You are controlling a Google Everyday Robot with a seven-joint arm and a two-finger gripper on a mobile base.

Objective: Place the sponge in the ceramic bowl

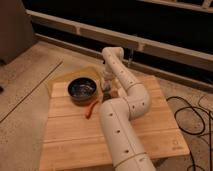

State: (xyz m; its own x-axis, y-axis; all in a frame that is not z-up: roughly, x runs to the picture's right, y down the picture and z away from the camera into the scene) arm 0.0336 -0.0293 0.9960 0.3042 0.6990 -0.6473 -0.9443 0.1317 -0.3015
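A pale wooden table fills the lower middle of the frame, standing on a speckled floor. The white arm rises from the bottom edge, bends at an elbow right of centre, climbs to the upper middle and then turns down. It covers much of the table's middle and right half. A thin orange thing lies on the boards just left of the arm, below the bowl. A yellowish patch shows at the table's far edge behind the bowl. Dark cables loop on the floor at the right. A long pale ledge runs across the top under a dark wall.

The claw hangs low at the frame's centre, just right of the bowl's rim, and it is clenched. The sponge cannot be made out clearly. If it is there, it is at or under the claw, hidden by the wrist, and I cannot tell whether the claw holds it. The bowl's dark inside shows no sponge.
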